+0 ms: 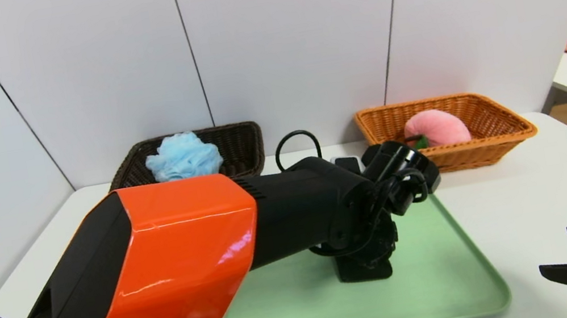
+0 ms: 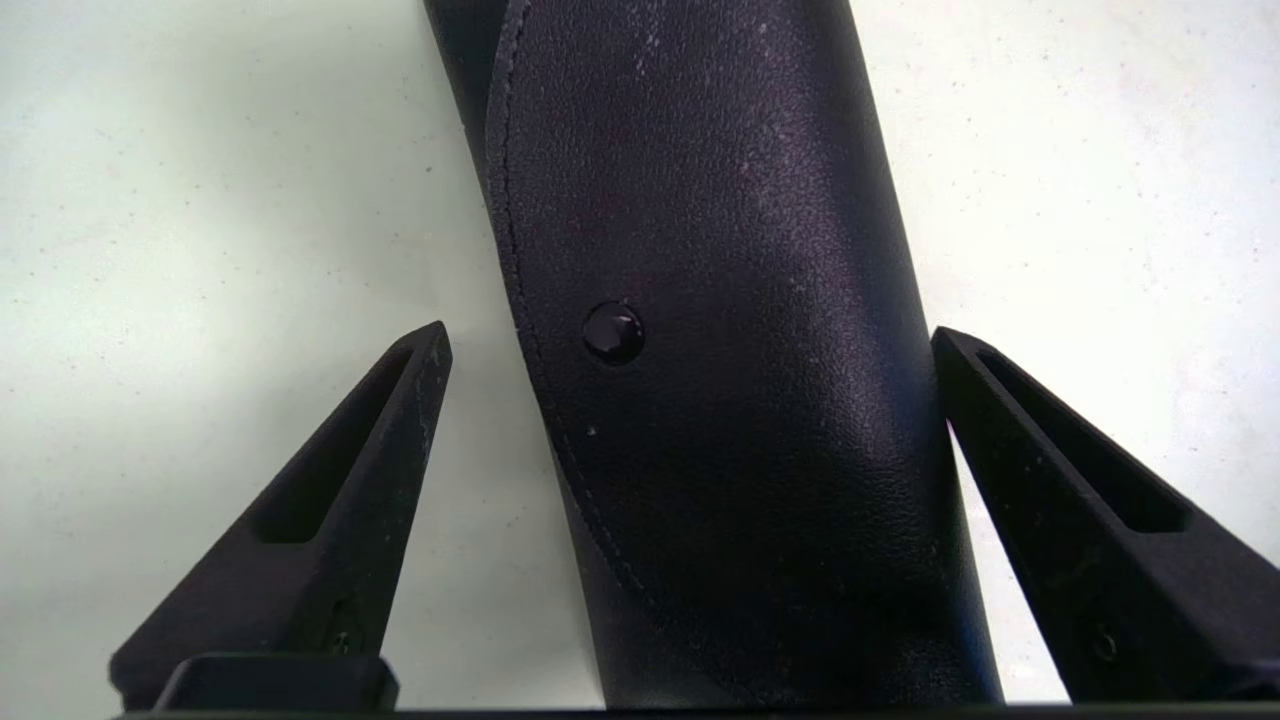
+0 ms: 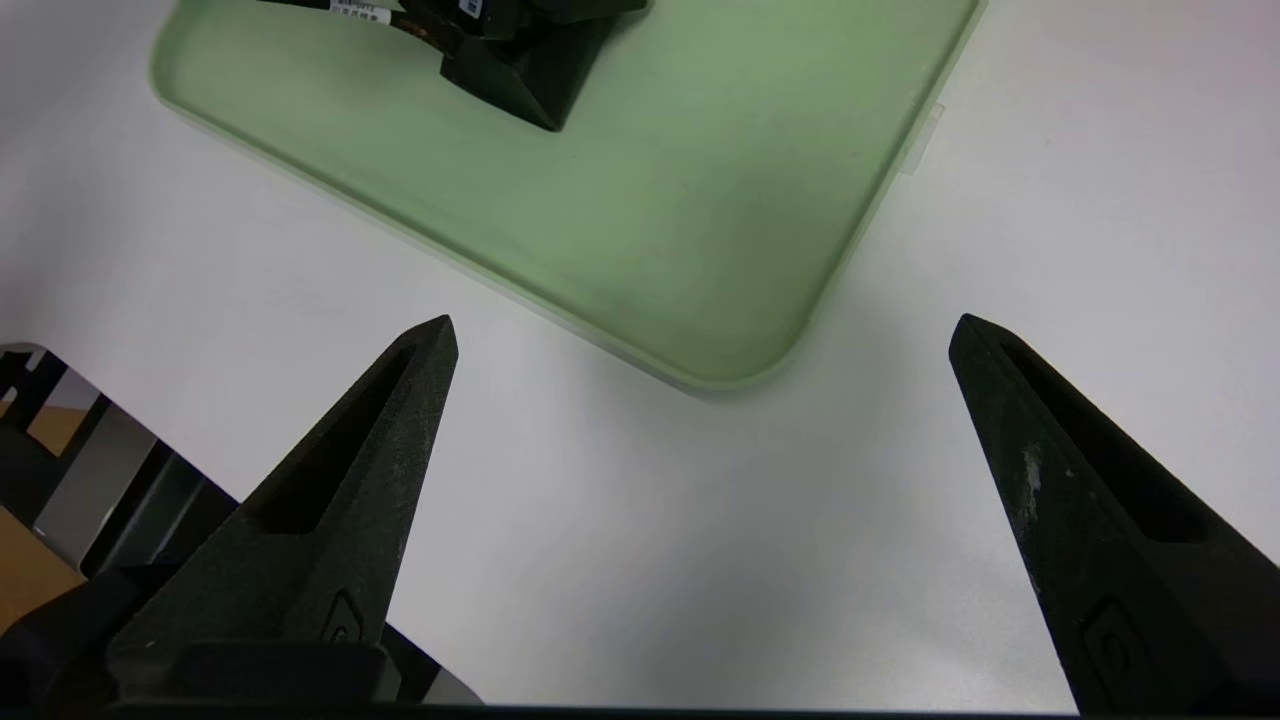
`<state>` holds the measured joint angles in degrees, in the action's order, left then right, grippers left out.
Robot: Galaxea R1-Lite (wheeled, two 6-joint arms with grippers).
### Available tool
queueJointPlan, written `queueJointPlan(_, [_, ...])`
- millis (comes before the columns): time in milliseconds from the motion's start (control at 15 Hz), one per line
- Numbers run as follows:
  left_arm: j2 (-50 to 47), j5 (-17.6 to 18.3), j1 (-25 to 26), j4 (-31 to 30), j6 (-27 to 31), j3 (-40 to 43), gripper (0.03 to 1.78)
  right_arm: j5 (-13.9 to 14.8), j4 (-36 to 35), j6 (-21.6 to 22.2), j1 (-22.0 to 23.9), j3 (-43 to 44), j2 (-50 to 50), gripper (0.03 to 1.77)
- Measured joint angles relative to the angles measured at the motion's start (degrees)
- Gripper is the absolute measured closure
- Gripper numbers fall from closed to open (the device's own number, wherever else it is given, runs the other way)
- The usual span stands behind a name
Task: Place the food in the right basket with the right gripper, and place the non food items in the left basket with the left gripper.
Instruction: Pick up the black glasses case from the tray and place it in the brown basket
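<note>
Straddling black case, left gripper wide, right gripper wide beside tray, peach in orange-tan basket.

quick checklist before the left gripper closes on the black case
1. Left gripper open: ok, fingers wide apart.
2. Black case between the fingers: ok, nearer one finger, with a gap to the other.
3. Case held: not ok, not gripped.
4. Dark brown basket has room beside the blue pouf: cannot tell, the left arm hides part of it.
5. Peach in the orange-tan basket: ok.
6. Right gripper out of the way: ok, open at the table's right side.
</note>
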<state>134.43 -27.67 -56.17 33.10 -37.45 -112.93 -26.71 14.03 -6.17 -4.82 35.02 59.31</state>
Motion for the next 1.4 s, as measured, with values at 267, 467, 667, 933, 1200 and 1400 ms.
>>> queueJointPlan(267, [0.0, 0.0, 0.0, 0.0, 0.0, 0.0, 0.30, 0.0, 0.0, 0.0, 0.0, 0.2, 0.0, 0.10])
queueJointPlan(467, [0.1, 0.0, 0.0, 0.0, -0.3, 0.2, 0.75, 0.0, -0.1, 0.0, 0.0, 0.2, 0.0, 0.10])
queueJointPlan(667, [0.2, 0.2, -0.1, -0.1, -1.0, 0.2, 1.00, 0.0, -0.2, -0.1, 0.0, 0.4, 0.0, 0.10])
queueJointPlan(933, [-0.2, 0.4, -0.1, 0.1, -1.1, 0.3, 1.07, 0.0, -0.2, -0.1, 0.0, 0.5, 0.0, 0.10])
queueJointPlan(1200, [-1.8, 0.1, 0.5, 0.4, -1.0, 0.3, 1.25, 0.1, -0.2, 0.0, 0.0, 0.4, 0.0, 0.10])
queueJointPlan(1400, [-4.3, 0.4, 2.5, 0.7, -1.0, 0.6, 1.30, 0.0, -0.2, 0.0, 0.0, 0.5, -0.1, 0.10])
